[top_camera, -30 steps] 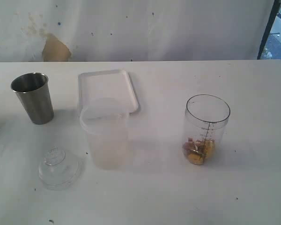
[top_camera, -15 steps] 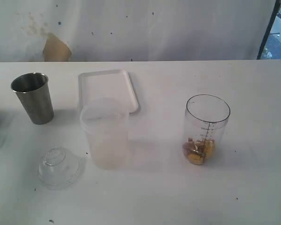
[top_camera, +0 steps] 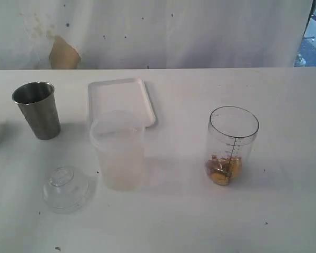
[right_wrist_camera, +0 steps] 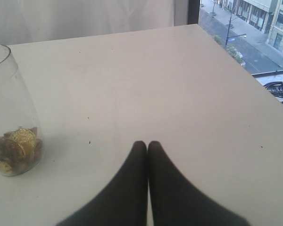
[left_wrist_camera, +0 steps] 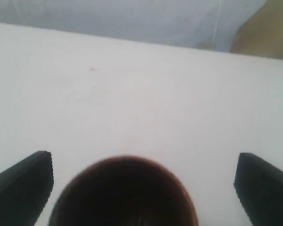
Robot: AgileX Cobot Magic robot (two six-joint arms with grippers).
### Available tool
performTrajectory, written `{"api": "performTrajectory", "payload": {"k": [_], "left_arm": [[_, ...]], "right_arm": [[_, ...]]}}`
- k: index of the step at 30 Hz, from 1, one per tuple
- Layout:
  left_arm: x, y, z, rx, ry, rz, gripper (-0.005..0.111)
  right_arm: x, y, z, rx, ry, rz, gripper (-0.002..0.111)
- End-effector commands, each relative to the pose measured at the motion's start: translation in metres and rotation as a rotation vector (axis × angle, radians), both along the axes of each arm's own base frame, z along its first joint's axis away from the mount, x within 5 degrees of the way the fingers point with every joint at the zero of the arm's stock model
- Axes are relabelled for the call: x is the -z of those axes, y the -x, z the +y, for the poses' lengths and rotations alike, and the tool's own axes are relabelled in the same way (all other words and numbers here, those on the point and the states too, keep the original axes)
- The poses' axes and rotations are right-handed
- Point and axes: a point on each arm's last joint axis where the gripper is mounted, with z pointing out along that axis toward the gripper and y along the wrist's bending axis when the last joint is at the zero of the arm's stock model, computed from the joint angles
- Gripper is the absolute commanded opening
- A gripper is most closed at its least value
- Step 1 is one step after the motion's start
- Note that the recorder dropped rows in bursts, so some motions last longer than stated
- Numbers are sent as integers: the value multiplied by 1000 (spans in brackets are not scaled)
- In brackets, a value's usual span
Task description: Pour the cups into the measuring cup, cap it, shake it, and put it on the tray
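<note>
Plainly, left pincer point(left_wrist_camera: 142, 162) stands wide astride the wooden cup point(left_wrist_camera: 125, 197), right pincer point(right_wrist_camera: 147, 145) shut

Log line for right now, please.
left claw open astride wooden cup | right claw shut, empty | measuring cup uncapped, off tray

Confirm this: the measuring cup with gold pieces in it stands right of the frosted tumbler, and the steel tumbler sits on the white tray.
Not quite. In the exterior view the steel tumbler stands on the table, left of the white tray, not on it. The measuring cup does stand right of the frosted tumbler.
</note>
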Motion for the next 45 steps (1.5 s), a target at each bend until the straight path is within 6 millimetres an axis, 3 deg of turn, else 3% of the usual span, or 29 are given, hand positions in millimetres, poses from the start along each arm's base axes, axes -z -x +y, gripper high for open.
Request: {"api": "performTrajectory", "payload": {"k": [1,7,12,19,22,24,26,27,28,32,37,42,45], "left_arm": [[-39,0,-2,39,-60,-82,105],[-79,6,-10,113,-127,-108,105],[-96,15,-3,6,-88,-70,105],[-119,23,-2,-16,-193,-73,103],[-127,30,3,-112,-131,-44,83],[-129,33,5,-147,-126,-29,56],[-129,35,5,-142,-146,-6,23],[-128,35,5,-134,-160,12,5],[-126,35,5,-118,-191,34,1],[-116,37,16,-156,-169,72,0],[-96,50,54,-316,-54,125,0],[-57,56,93,-401,28,274,0],[-30,50,102,-367,22,378,0]], "right_arm": [[0,0,0,-2,0,-9,0],[0,0,0,-2,0,-9,0],[0,0,0,-2,0,-9,0],[0,0,0,-2,0,-9,0],[0,0,0,-2,0,-9,0],[0,0,0,-2,0,-9,0],[0,0,0,-2,0,-9,0],[0,0,0,-2,0,-9,0],[0,0,0,-2,0,-9,0],[0,0,0,-2,0,-9,0],[0,0,0,-2,0,-9,0],[0,0,0,-2,0,-9,0],[0,0,0,-2,0,-9,0]]}}
